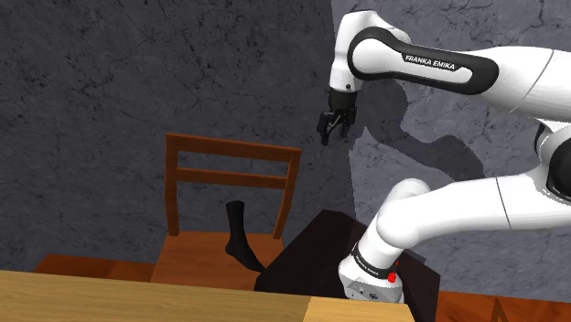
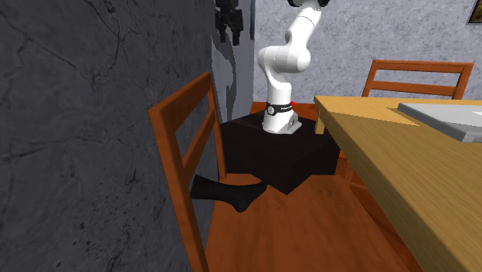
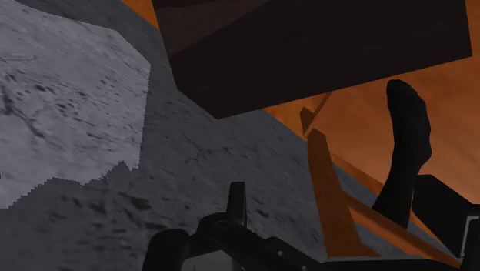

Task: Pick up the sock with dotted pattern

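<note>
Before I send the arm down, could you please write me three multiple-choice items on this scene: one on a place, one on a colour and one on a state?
1. What does the sock rest on?
A. the chair seat
B. the light wooden table
C. the top of the dark stand

2. What colour is the sock?
A. white
B. red
C. black

3. What state is the claw in?
A. shut on the sock
B. open and holding nothing
C. pressed flat on the table

Answers:
1 A: the sock lies on the brown seat, beside the dark stand.
2 C: it looks black in all three views.
3 B: the claw's fingers stand apart, high up by the grey wall and far from the sock.
</note>
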### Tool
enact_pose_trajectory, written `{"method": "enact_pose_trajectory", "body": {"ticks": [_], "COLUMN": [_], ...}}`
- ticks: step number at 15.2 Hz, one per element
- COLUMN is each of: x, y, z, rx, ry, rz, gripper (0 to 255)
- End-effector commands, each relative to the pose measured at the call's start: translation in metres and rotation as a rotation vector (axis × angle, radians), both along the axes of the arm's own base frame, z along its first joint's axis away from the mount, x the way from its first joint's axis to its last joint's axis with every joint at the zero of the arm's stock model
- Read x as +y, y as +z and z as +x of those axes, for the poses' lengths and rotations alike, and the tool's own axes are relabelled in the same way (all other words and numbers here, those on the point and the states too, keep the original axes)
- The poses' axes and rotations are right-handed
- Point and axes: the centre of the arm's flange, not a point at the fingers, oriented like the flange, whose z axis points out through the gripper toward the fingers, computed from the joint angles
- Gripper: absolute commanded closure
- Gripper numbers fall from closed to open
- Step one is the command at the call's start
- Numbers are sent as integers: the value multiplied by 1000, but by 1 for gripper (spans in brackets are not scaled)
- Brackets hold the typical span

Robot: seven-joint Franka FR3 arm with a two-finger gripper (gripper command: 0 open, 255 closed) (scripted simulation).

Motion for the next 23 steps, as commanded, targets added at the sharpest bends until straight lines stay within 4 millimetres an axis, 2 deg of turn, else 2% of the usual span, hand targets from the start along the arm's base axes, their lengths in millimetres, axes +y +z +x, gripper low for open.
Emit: {"method": "enact_pose_trajectory", "body": {"ticks": [1,12,23], "x": [0,82,152], "y": [0,-123,-249], "z": [0,6,37], "rx": [0,-96,-191], "ry": [0,-179,-358], "rz": [0,-67,-133], "gripper": [0,0,0]}}
